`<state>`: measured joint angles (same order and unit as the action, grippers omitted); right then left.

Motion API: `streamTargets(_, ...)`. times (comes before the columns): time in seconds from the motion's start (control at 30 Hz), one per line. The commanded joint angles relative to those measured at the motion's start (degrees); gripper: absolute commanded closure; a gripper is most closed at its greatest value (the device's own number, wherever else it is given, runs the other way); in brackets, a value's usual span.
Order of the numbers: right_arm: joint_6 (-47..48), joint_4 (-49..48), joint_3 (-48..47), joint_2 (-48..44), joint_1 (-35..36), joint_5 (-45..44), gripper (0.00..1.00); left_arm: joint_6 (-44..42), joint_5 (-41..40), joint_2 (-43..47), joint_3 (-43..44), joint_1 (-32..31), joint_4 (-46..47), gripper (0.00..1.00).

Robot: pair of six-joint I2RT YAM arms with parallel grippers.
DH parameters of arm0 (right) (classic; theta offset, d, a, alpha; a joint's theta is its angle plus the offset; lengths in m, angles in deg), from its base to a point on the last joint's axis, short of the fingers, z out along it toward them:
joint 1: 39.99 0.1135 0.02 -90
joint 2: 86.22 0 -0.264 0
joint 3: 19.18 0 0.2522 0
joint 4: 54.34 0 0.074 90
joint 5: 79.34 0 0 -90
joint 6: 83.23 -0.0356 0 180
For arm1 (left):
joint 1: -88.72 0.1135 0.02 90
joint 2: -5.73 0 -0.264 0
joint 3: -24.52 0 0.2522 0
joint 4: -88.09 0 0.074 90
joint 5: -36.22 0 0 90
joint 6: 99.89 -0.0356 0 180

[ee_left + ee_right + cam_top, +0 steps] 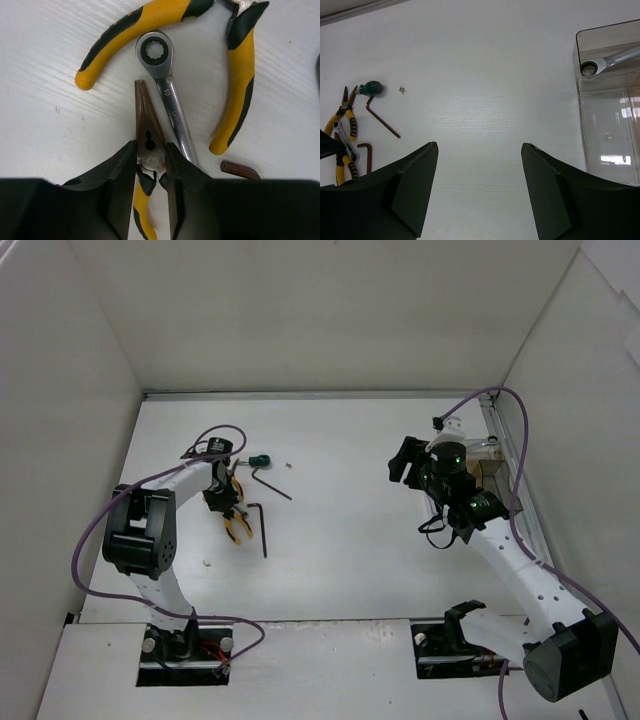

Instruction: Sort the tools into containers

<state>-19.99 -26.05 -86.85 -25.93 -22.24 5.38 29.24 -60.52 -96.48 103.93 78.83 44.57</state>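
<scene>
My left gripper [150,147] pinches the needle-nose pliers [146,117] at their pivot, lower centre of the left wrist view. The ratcheting wrench [170,105] lies just beside them, with larger yellow pliers [240,75] above. My right gripper [479,146] hangs spread over the white table [480,60]. At the right edge stand two clear bins [583,120], the upper one holding a second wrench [617,56].

Pliers [239,75] with yellow-and-black handles, silver wrench [172,107], green screwdriver [371,88], seemingly dark brown hex keys [384,120], white table [480,75]
</scene>
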Motion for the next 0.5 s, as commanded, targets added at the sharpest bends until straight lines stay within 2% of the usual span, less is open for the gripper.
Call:
streamTargets(0.0, 0.31, -2.83, -0.23, -1.23, 0.43, 0.18, 0.35, -0.38, 0.68, 1.93, 0.01, 0.4, -0.03, 0.78)
streamTargets(0.1, 0.31, -2.83, -0.23, -0.88, 0.35, 0.88, 0.35, -0.55, 0.68, 2.28, -0.17, 0.4, -0.39, 0.88)
streamTargets(0.13, 0.4, -2.83, -0.4, -0.79, 0.43, 1.06, 0.35, -0.55, 0.68, 2.63, -0.17, 0.4, -0.65, 0.98)
streamTargets(0.17, 0.48, -2.83, -0.49, -0.7, 0.52, 1.76, 0.35, -0.64, 0.68, 2.89, -0.17, 0.92, -0.74, 1.0)
streamTargets(0.37, 3.12, -2.83, -2.16, 0.61, 2.01, 4.92, 0.39, -0.64, 1.38, 8.95, -0.52, 0.93, -0.65, 1.0)
streamTargets(0.47, 4.0, -2.83, -3.57, 2.28, 2.45, 11.85, 0.39, -1.25, 3.05, 13.34, -1.4, 0.93, 0.75, 1.0)
